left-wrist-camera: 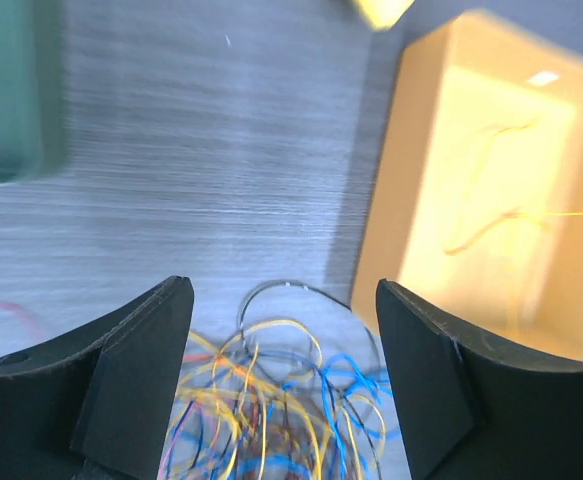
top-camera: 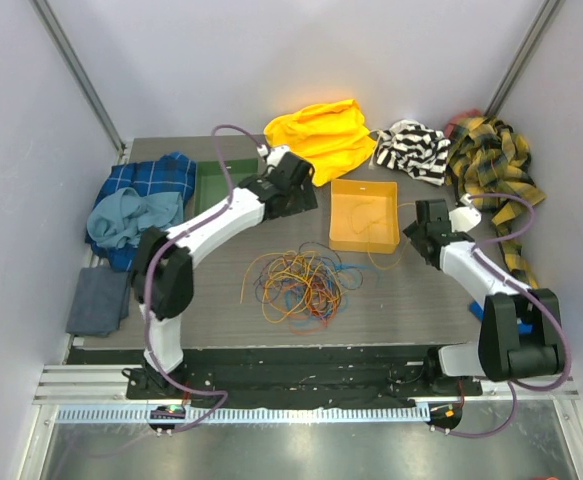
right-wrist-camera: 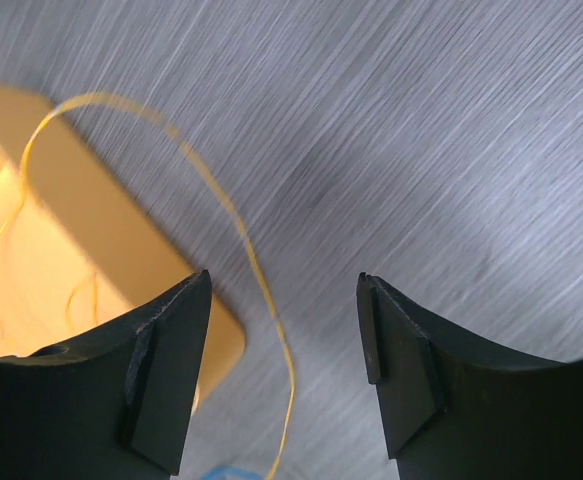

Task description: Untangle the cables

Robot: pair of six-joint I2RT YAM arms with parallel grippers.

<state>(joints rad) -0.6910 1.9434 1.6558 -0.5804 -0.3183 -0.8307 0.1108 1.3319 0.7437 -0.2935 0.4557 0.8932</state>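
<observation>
The cables (top-camera: 296, 280) lie in a loose tangle of orange, yellow, blue and dark wires in the middle of the table. My left gripper (top-camera: 309, 200) hovers beyond the tangle, open and holding nothing. In the left wrist view the cables (left-wrist-camera: 281, 400) show below and between the open fingers of the left gripper (left-wrist-camera: 283, 300). My right gripper (top-camera: 418, 248) stands open by the orange box's near right corner. One yellow cable (right-wrist-camera: 261, 290) runs out of the box over its rim and passes loosely between the spread fingers of the right gripper (right-wrist-camera: 283, 285), untouched.
An orange box (top-camera: 364, 215) behind the tangle holds a thin yellow wire (left-wrist-camera: 481, 190). A green tray (top-camera: 221, 185) sits at the back left. Cloths lie round the table: blue plaid (top-camera: 151, 190), yellow (top-camera: 321, 135), striped (top-camera: 411, 150) and yellow-black plaid (top-camera: 491, 165).
</observation>
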